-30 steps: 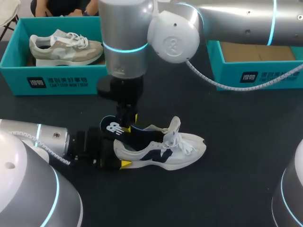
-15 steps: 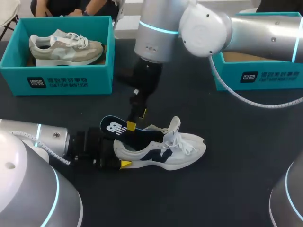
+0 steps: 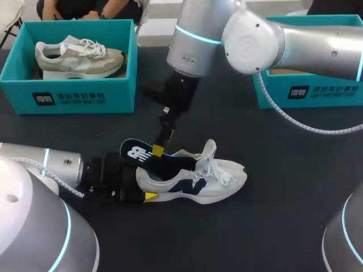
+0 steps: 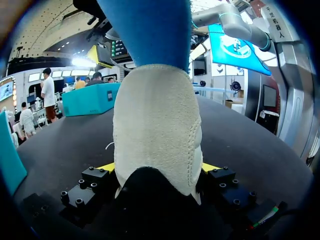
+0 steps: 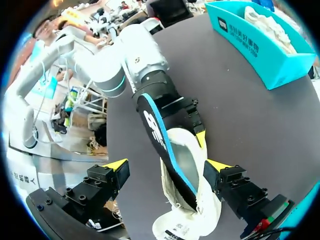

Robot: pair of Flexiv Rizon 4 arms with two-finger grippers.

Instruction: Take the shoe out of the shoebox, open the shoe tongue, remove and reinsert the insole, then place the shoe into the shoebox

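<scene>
**A:** Which step are we on?

**B:** The insole step, I'd say. 2 teal boxes stand at the far side of the counter (image 3: 283, 221). The left box (image 3: 68, 99) holds a beige shoe (image 3: 79, 56). The right shoebox (image 3: 317, 90) shows only brown card, so I take that 1 as ours. My left arm (image 3: 57, 167) lies low along the counter, and its jaws are clamped on the heel of the white shoe (image 3: 198, 181), 1 finger on each side. The shoe sits on its sole on the counter, well apart from both boxes.

**A:** And the insole?

**B:** The insole (image 3: 136, 153) has its toe end down inside the shoe, and its heel end sticks up behind the collar. My right arm (image 3: 195, 34) hangs over it with its jaws spread wide. The insole is between the fingers, but they grip nothing.

**A:** Next move?

**B:** I can't tell whether it's going in or coming out. To pull it out, the right jaws must close on the raised end. To seat it, they must press it down and forward until it lies flat. Either way, the left jaws have to brace the heel.
</scene>
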